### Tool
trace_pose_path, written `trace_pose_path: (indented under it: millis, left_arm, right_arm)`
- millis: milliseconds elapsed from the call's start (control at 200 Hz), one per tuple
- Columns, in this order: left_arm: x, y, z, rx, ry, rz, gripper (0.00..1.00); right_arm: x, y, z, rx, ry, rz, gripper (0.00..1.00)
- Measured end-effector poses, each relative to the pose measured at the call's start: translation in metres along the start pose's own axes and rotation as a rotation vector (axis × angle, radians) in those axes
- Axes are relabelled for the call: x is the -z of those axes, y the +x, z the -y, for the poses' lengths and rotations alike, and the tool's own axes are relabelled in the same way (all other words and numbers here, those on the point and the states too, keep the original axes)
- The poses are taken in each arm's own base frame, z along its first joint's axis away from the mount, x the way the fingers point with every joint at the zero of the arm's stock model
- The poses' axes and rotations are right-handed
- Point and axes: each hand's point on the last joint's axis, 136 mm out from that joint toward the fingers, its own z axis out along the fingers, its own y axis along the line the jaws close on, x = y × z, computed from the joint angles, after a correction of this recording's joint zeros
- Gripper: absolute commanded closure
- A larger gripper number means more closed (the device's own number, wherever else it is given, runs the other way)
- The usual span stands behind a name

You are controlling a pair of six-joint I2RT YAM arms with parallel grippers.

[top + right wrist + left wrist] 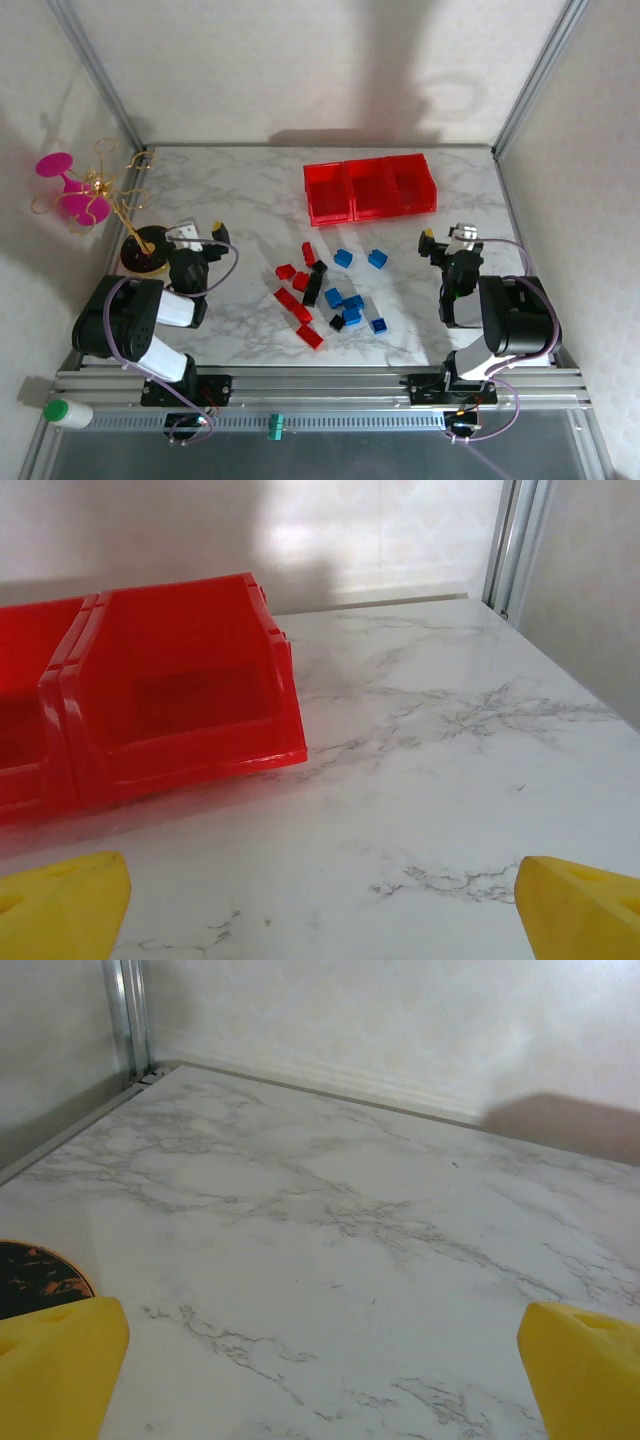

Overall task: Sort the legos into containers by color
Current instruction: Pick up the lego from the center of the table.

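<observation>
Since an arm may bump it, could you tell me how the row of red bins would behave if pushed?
The red bins look like thin plastic, so probably light and apt to slide on the smooth marble table. They seem joined, so would likely move together as one stiff piece. Low and wide, they seem unlikely to tip.

Joined red bins (170,700) stood toward the table's (450,740) far edge. The gripper's (320,910) yellow fingertips (60,900) were spread wide over the marble, short of the bins.

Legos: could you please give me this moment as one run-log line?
legos: loose on table, none sorted | bins: look empty | left gripper: open, empty | right gripper: open, empty
</observation>
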Motion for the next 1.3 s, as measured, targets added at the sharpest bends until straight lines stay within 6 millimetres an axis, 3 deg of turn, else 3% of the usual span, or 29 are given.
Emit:
trace_pose_path:
  millis: [1146,1302]
  left_arm:
    - [0.000,0.002,-0.001,-0.003,-0.007,-0.010,0.01]
    - [0.003,-0.007,-0.003,-0.002,-0.026,-0.003,0.01]
  right_arm:
    - [0.000,0.000,-0.004,0.007,-0.024,-0.004,0.01]
    - [0.003,-0.012,-0.006,0.005,-0.035,0.019,0.01]
